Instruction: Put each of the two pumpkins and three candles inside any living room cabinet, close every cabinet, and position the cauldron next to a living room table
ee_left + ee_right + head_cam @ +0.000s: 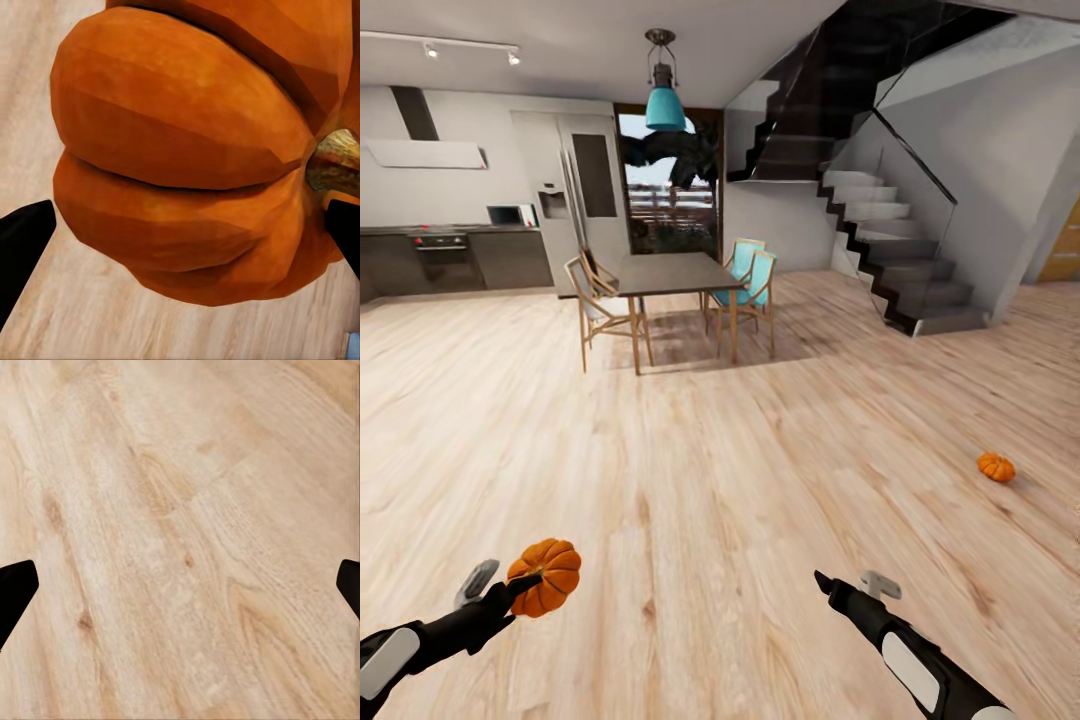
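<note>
Wooden floor [690, 480]: pale planks run through the whole open room, and every other item here is placed against it.

Staircase [880, 240]: dark treads with glass railing, rising from the floor's far right part.

Kitchen wall [450, 240]: dark lower units, oven and tall pale fridge line the floor's far left edge.

Dining table [670, 275]: dark top on wooden legs, standing on the far middle of the floor, with wooden chairs and two turquoise-seated chairs [752, 275] around it. A teal pendant lamp [665, 105] hangs above it.

Left gripper [520, 590]: held over the near left floor, its jaws pinching the held pumpkin [546, 577]. In the left wrist view the ribbed orange body [187, 142] sits between the two black fingertips [22, 247], brownish stem turned sideways.

Right gripper [840, 590]: held over the near right floor, jaws spread wide with nothing between them. The right wrist view shows bare planks [180, 540] between the parted fingertips [13, 589].

Second pumpkin [996, 466]: lies on the floor at the right, well apart from both grippers.
</note>
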